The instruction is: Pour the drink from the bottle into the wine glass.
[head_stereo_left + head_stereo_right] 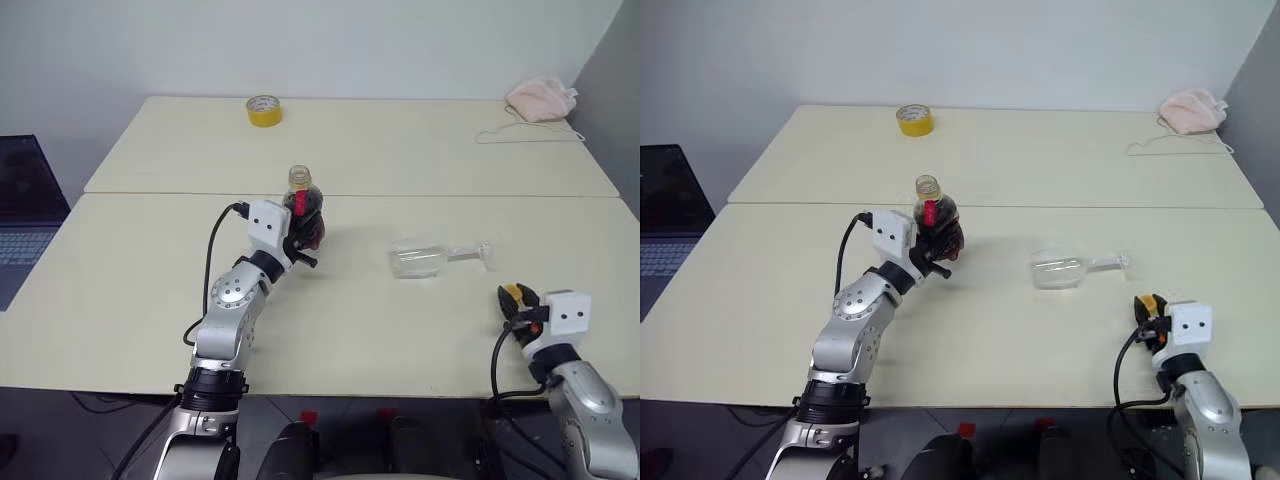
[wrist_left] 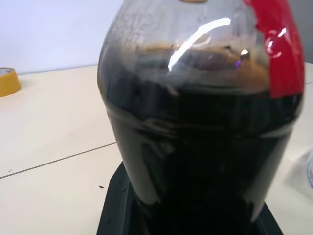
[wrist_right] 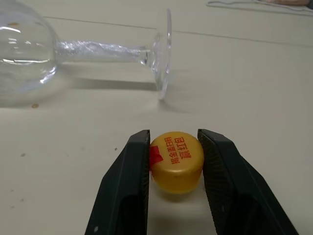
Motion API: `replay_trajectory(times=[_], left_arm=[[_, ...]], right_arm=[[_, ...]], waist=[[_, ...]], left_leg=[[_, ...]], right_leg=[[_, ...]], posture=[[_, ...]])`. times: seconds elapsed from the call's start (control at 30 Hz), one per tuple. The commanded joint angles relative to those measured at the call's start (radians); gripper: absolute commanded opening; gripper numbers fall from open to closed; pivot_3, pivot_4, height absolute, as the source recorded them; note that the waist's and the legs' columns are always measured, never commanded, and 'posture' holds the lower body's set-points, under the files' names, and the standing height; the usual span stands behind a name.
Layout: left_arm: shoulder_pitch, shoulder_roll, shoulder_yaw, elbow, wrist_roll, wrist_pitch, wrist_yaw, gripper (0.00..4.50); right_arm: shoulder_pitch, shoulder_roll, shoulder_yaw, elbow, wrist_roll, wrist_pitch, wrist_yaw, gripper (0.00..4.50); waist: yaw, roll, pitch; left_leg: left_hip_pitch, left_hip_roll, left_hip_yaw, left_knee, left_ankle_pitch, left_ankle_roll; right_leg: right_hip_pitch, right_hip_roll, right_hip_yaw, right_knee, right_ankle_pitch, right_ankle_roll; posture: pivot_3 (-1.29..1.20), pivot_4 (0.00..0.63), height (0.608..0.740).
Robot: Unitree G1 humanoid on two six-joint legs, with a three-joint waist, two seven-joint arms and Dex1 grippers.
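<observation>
The bottle (image 1: pixel 303 200) stands upright near the middle of the table, mostly full of the dark drink (image 2: pixel 195 171), with a red label strip. My left gripper (image 1: pixel 305 232) is shut on its lower body from the near side. The wine glass (image 1: pixel 420 258) lies on its side to the right of the bottle, with its bowl toward the bottle and its foot (image 3: pixel 164 54) pointing right. My right gripper (image 3: pixel 173 139) hovers low at the table's near right, shut on the yellow cap (image 3: pixel 176 161), just in front of the glass's foot.
A yellow tape roll (image 1: pixel 263 110) sits at the far side of the table. A pink cloth (image 1: pixel 540 98) and a white cord (image 1: pixel 525 136) lie at the far right. A laptop (image 1: pixel 20 225) stands off the table's left edge. A seam (image 1: pixel 150 193) crosses the tabletop.
</observation>
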Motion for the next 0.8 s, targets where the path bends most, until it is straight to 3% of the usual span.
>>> replay_trajectory(times=[0.03, 0.23, 0.27, 0.6, 0.8], left_arm=[[-0.015, 0.002, 0.011, -0.046, -0.007, -0.035, 0.006, 0.76], [-0.016, 0.002, 0.012, -0.044, -0.006, -0.037, 0.009, 0.76], [-0.016, 0.001, 0.013, -0.044, -0.005, -0.038, 0.011, 0.76], [-0.023, 0.001, 0.035, -0.028, -0.006, -0.053, 0.038, 0.76], [-0.043, 0.008, 0.056, 0.004, -0.002, -0.070, 0.053, 0.76]], right_arm=[[-0.014, -0.012, -0.008, -0.006, 0.024, 0.027, 0.005, 2.24], [-0.010, -0.019, -0.007, -0.005, 0.046, 0.064, 0.030, 4.30], [-0.007, -0.020, -0.007, -0.008, 0.053, 0.075, 0.032, 4.48], [-0.051, -0.034, 0.005, -0.139, 0.038, -0.108, 0.057, 4.50], [-0.127, -0.087, 0.124, -0.294, 0.150, 0.055, 0.137, 4.50]], waist=[[0.000, 0.000, 0.000], [0.000, 0.000, 0.000], [0.000, 0.000, 0.000], [-0.001, 0.000, 0.000], [0.000, 0.000, 0.000]], left_leg=[[0.000, 0.000, 0.000, 0.000, 0.000, 0.000], [0.000, 0.000, 0.000, 0.000, 0.000, 0.000], [0.000, 0.000, 0.000, 0.000, 0.000, 0.000], [0.000, 0.000, 0.000, 0.000, 0.000, 0.000], [0.000, 0.000, -0.001, 0.000, 0.000, 0.000]], right_leg=[[0.000, 0.000, 0.000, 0.000, 0.000, 0.000], [0.000, 0.000, 0.000, -0.001, 0.000, 0.000], [0.000, 0.000, 0.000, -0.001, 0.000, 0.000], [0.000, 0.000, 0.000, -0.001, 0.000, 0.000], [0.001, 0.000, -0.002, -0.001, 0.000, 0.000]], posture=[[0.00, 0.150, 0.740], [0.00, 0.150, 0.740], [0.00, 0.150, 0.740], [0.00, 0.150, 0.740], [0.00, 0.150, 0.740]])
